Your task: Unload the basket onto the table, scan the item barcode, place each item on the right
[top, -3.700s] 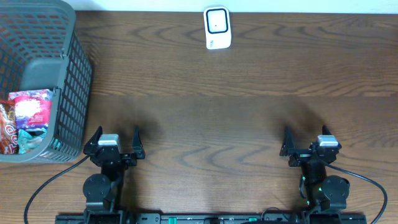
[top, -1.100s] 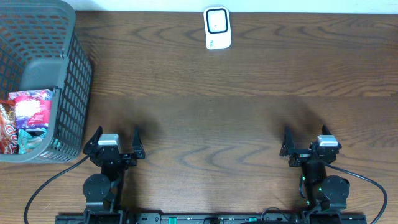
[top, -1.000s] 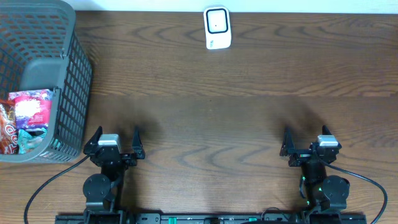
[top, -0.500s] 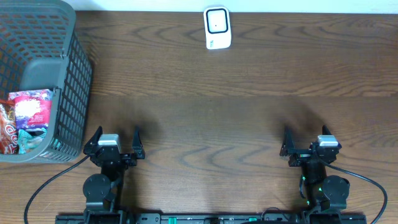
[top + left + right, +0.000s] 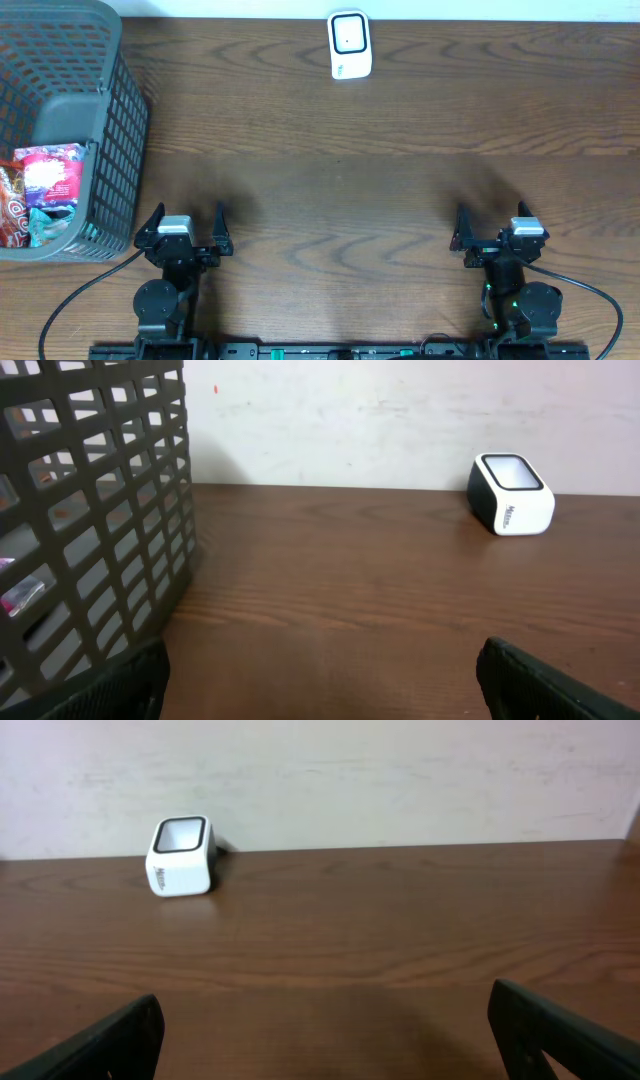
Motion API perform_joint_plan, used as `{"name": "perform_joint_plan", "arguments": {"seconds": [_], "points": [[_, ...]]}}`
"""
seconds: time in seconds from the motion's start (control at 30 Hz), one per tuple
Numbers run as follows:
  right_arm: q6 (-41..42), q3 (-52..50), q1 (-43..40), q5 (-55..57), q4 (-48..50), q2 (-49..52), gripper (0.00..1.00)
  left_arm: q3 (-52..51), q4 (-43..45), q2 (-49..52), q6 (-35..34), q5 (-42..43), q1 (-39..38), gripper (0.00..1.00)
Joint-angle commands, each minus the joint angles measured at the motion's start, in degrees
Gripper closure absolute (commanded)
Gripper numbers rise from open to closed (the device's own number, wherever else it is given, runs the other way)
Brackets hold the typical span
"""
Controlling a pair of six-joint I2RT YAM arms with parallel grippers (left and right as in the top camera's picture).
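No item has moved since the earlier frames; both arms sit where they were. Grippers, two: left gripper (image 5: 190, 212) and right gripper (image 5: 491, 212), both parked at the near edge of the table (image 5: 340, 180), jaws spread wide, nothing between them, well apart from each other and from all goods. Scanner (image 5: 350, 45), one: small white block with a black-framed face, standing at the far edge of the table, about midway along it, close to the wall (image 5: 350, 420); it shows to the right in the left wrist view and to the left in the right wrist view. Basket (image 5: 110, 150), one: dark grey plastic lattice, at the far left of the table, partly cut off by the frame. Packets inside the basket, three visible: pink-and-white packet (image 5: 48, 172), red-brown patterned packet (image 5: 10, 205), teal packet (image 5: 45, 222), lying together against the near wall; whether more lie beneath, cannot tell. Cables, two: black, one trailing from each gripper's wrist. Surface: dark brown wood-grain tabletop. Room: plain pale wall behind the table, faintly marked.
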Motion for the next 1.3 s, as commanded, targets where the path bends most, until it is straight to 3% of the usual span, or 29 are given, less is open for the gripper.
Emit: {"name": "perform_joint_plan", "arguments": {"seconds": [0.0, 0.8, 0.87, 0.93, 1.0, 1.27], "points": [[-0.9, -0.2, -0.2, 0.1, -0.1, -0.3, 0.01, -1.0, -1.9, -0.4, 0.6, 0.4, 0.1, 0.02], [-0.8, -0.2, -0.2, 0.1, -0.1, -0.3, 0.01, -1.0, -1.8, -0.4, 0.5, 0.5, 0.1, 0.02], [-0.9, -0.2, -0.2, 0.1, -0.1, -0.3, 0.01, -1.0, -1.5, -0.4, -4.0, 5.5, 0.1, 0.02], [-0.9, -0.2, -0.2, 0.1, -0.1, -0.3, 0.01, -1.0, -0.4, -0.4, -18.0, 17.3, 0.1, 0.02], [-0.8, -0.2, -0.2, 0.1, -0.1, -0.3, 0.01, -1.0, -0.3, -0.4, -25.9, 23.0, 0.1, 0.02], [-0.9, -0.2, -0.2, 0.1, -0.1, -0.3, 0.01, -1.0, 2.3, -0.4, -39.4, 25.0, 0.1, 0.02]]}}
